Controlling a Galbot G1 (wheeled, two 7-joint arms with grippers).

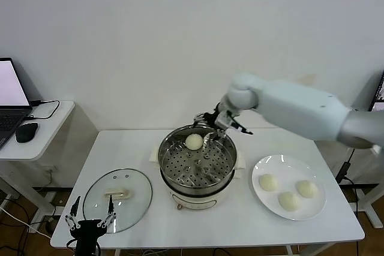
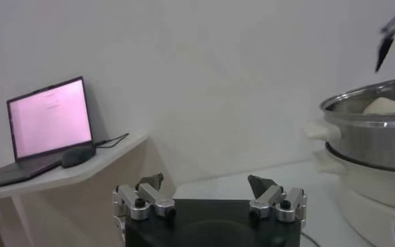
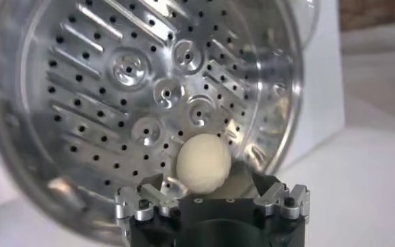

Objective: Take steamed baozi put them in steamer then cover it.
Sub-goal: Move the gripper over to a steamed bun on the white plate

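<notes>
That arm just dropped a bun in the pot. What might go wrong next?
The right gripper hangs open right over the cream-white bun at the far wall of the shiny steel steamer basket; pulling away, a finger might nudge the bun or clip the rim. Three buns wait on the white plate, so later drops may crowd this one.

A white table [image 1: 252, 220] fills the lower centre of the head view, with a flat white plate [image 1: 262, 195] at its lower right. At the left edge a smaller white desk [image 1: 51, 118] carries an open laptop [image 1: 9, 97], a black mouse [image 1: 26, 131] and a cable [image 1: 45, 107].
</notes>
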